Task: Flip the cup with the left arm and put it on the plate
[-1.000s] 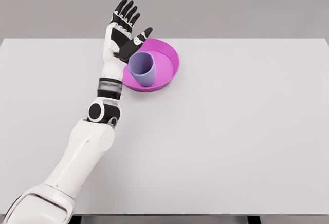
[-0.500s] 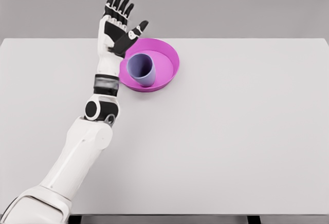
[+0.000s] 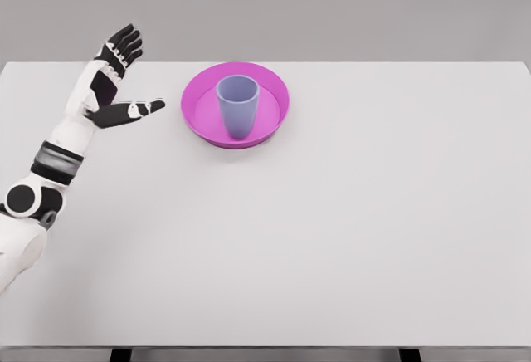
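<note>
Your left hand (image 3: 112, 88) is spread wide and holds nothing. The cup (image 3: 237, 105) stands on the plate (image 3: 199, 113). It looks light and smooth; grab its sides.

Magenta plate (image 3: 278, 106) on white table (image 3: 348, 229)

Cup (image 3: 238, 106) upright on plate (image 3: 274, 117), left hand (image 3: 106, 88) well left, table (image 3: 332, 229) beneath

A wide white table (image 3: 348, 229) is filling most of the view under soft, even light. Behind its far edge, a plain grey wall (image 3: 332, 5) is standing.
</note>
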You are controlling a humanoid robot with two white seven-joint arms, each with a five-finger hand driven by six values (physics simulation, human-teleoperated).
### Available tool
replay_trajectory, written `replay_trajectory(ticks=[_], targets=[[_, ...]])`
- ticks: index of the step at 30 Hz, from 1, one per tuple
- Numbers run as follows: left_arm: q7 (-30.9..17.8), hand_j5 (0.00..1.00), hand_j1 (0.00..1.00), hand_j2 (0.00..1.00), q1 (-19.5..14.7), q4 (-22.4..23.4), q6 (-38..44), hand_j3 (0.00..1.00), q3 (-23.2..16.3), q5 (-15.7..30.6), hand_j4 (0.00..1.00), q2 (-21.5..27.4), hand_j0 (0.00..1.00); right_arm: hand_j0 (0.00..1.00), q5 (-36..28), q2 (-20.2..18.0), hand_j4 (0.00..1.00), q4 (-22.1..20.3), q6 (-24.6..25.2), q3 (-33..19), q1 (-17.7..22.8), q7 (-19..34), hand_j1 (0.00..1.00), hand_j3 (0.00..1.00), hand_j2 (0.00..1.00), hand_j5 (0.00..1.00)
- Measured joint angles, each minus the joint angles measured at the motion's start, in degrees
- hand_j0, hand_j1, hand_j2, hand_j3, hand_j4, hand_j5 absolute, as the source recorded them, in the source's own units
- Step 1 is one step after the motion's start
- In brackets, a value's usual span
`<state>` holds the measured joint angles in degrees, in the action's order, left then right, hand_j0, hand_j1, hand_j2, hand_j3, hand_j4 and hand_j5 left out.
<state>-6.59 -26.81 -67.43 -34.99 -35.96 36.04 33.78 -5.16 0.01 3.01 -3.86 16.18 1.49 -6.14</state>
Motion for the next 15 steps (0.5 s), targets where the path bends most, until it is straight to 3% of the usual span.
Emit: replay_trajectory(ticks=[2, 4, 9, 15], targets=[[-2.3, 1.00, 1.00, 1.00, -0.4, 0.4, 0.0, 1.00, -0.7, -5.5, 1.00, 4.2, 1.00, 1.00, 0.0, 0.0, 1.00, 0.0, 0.0, 0.0, 0.0, 0.0, 1.00, 1.00, 1.00, 1.00], [-6.5, 1.00, 1.00, 1.00, -0.5, 0.3, 0.0, 1.00, -1.1, -6.9, 1.00, 7.0, 1.00, 1.00, 0.0, 0.0, 1.00, 0.0, 0.0, 0.0, 0.0, 0.0, 1.00, 1.00, 1.00, 1.00], [-22.6, 1.00, 1.00, 1.00, -0.7, -5.1, -0.1, 1.00, -2.1, 2.2, 1.00, 13.6, 1.00, 1.00, 0.0, 0.0, 1.00, 0.0, 0.0, 0.0, 0.0, 0.0, 1.00, 1.00, 1.00, 1.00], [-27.6, 1.00, 1.00, 1.00, -0.4, -6.1, -0.1, 1.00, -2.5, 6.9, 1.00, 18.7, 1.00, 1.00, 0.0, 0.0, 1.00, 0.0, 0.0, 0.0, 0.0, 0.0, 1.00, 1.00, 1.00, 1.00]])
